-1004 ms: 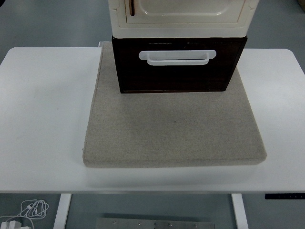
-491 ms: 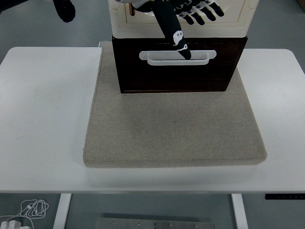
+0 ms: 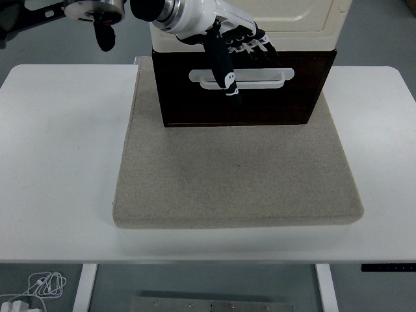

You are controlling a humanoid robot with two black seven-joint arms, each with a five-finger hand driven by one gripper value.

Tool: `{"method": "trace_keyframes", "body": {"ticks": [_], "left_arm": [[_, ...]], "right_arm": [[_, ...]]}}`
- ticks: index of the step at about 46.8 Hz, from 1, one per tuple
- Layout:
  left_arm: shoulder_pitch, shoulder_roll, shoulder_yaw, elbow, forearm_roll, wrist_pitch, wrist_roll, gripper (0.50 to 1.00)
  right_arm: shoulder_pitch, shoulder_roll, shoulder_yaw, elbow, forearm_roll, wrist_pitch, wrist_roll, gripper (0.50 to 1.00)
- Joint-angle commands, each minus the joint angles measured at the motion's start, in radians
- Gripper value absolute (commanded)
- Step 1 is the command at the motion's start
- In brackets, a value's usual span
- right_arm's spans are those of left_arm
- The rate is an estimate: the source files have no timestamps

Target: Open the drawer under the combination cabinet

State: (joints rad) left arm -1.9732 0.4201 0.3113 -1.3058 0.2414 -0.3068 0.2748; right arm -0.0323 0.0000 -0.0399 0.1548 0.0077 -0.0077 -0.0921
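Drawer [image 3: 244, 97], dark brown, sits closed at the bottom of the cabinet, its front flush with the dark casing around it. It stands at the far middle of a grey mat [image 3: 237, 172], which lies on the white surface [image 3: 58, 162]. A white bar handle [image 3: 260, 78] runs across the upper part of the drawer front.

Cabinet [image 3: 292, 23] above the drawer is cream-coloured; its top is cut off by the picture's upper edge, so only the lowest band and part of a recessed panel can be seen. Whether anything lies inside the drawer or the cabinet cannot be told, as both are shut.

Left hand [image 3: 234, 45] reaches in from the upper left, with a white and black wrist, and hangs in front of the join between cabinet and drawer. Its fingers [image 3: 225, 71] are spread: one long black finger points down across the left part of the handle, its tip just below the bar, while the others fan out to the right along the drawer's top edge. Whether any finger hooks behind the bar cannot be made out. The hand covers part of the left half of the handle.

A second black part [image 3: 104, 36] hangs near the upper left corner, partly cut off and unclear.

Cables [image 3: 39, 286] lie on the floor at lower left.
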Motion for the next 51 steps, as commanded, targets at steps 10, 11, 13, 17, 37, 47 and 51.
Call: {"method": "trace_keyframes", "body": {"ticks": [10, 11, 13, 17, 37, 47, 51], "left_arm": [[0.019, -0.041, 0.04, 0.082, 0.085, -0.011, 0.0, 0.984], [0.02, -0.041, 0.045, 0.088, 0.087, -0.012, 0.0, 0.984], [0.02, -0.041, 0.046, 0.092, 0.098, -0.015, 0.0, 0.984], [0.022, -0.041, 0.052, 0.094, 0.121, -0.015, 0.001, 0.981], [0.027, -0.069, 0.072, 0.092, 0.121, -0.014, 0.006, 0.981], [0.05, -0.096, 0.071, 0.094, 0.121, -0.003, 0.018, 0.981], [0.057, -0.104, 0.071, 0.096, 0.119, 0.001, 0.021, 0.981]], "right_arm": [[0.0, 0.0, 0.0, 0.0, 0.0, 0.0, 0.0, 0.928], [0.0, 0.0, 0.0, 0.0, 0.0, 0.0, 0.0, 0.928], [0.0, 0.0, 0.0, 0.0, 0.0, 0.0, 0.0, 0.928], [0.0, 0.0, 0.0, 0.0, 0.0, 0.0, 0.0, 0.928], [0.0, 0.0, 0.0, 0.0, 0.0, 0.0, 0.0, 0.928], [0.0, 0.0, 0.0, 0.0, 0.0, 0.0, 0.0, 0.928], [0.0, 0.0, 0.0, 0.0, 0.0, 0.0, 0.0, 0.928]]}}
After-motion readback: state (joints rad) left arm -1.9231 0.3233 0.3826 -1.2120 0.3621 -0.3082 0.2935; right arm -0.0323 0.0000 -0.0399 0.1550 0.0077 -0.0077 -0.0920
